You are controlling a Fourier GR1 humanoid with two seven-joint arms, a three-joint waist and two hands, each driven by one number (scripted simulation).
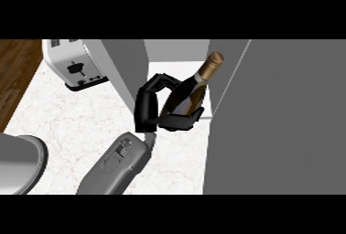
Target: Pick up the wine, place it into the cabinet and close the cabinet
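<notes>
Wine bottle (191,93): a dark bottle with a gold-foiled neck is shown tilted, its top leaning toward the upper right; it is held above the counter at the mouth of the cabinet opening.
Hand (150,106): one black hand is seen with fingers curled round the bottle's lower body, the thumb wrapped at the base; which arm it belongs to cannot be told with certainty, though it enters left of centre and is taken as the left.
Forearm (118,165): a grey forearm is shown rising from the lower edge toward the hand.
Cabinet door (280,119): a large grey panel fills the right of the view, its edge lying just beside the bottle's neck and shoulder.
Cabinet side panel (128,68): a grey upright wall is seen just left of the hand, so the bottle is flanked on both sides.
Toaster (73,64): a silver toaster is set on the counter at upper left, well apart from the bottle.
Counter (67,123): a pale marbled top is shown.
Grey rounded object (19,162): it is cut off at the lower left edge; its kind cannot be told.
</notes>
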